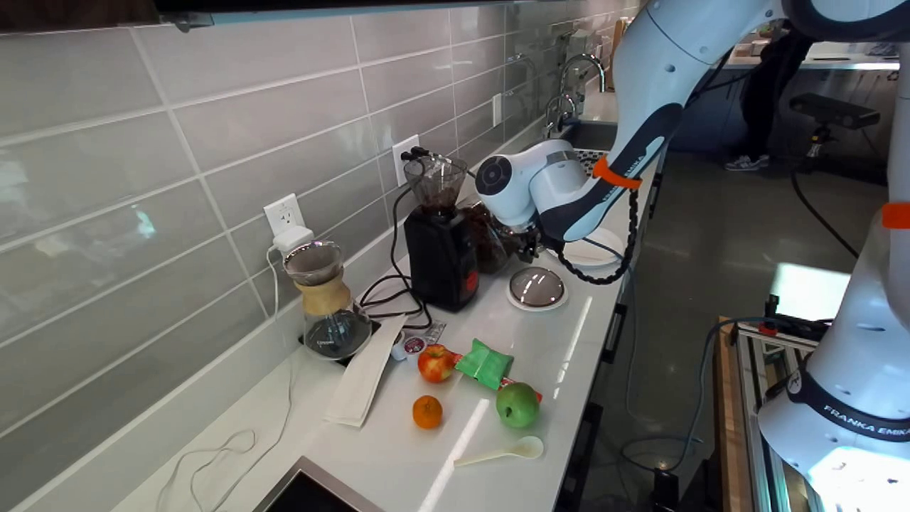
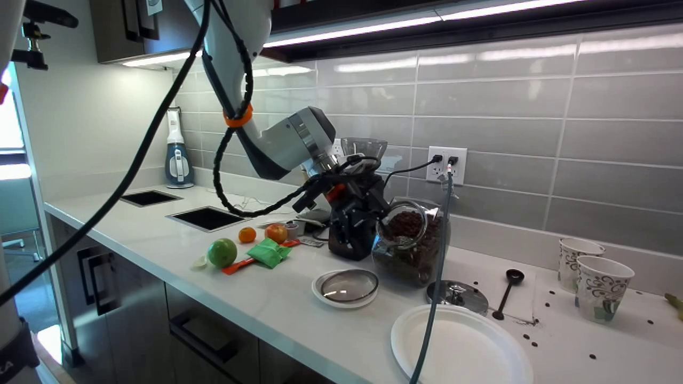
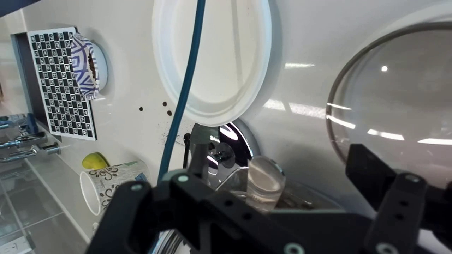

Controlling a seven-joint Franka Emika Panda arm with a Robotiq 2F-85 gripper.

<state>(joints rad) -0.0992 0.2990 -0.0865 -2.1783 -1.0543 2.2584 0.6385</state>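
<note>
My gripper (image 3: 283,163) stands open in the wrist view, its dark fingertips wide apart. A clear glass part (image 3: 265,181) shows between them. It seems to belong to the glass jar (image 2: 411,256) of coffee beans; whether the gripper touches it I cannot tell. In an exterior view the gripper (image 2: 365,224) is beside that jar, in front of the black grinder (image 2: 347,248). A shiny round lid (image 3: 226,151) with a knob lies beyond the jar, partly under the plate's edge. In another exterior view the arm's wrist hides most of the gripper.
A white plate (image 2: 464,346) lies near the jar, a blue cable (image 2: 440,266) hanging across it. Around stand a round mesh strainer (image 2: 349,286), paper cups (image 2: 603,288), a black scoop (image 2: 509,290), a glass carafe (image 1: 334,327), fruit including a green one (image 1: 517,405), and a green packet (image 1: 485,364).
</note>
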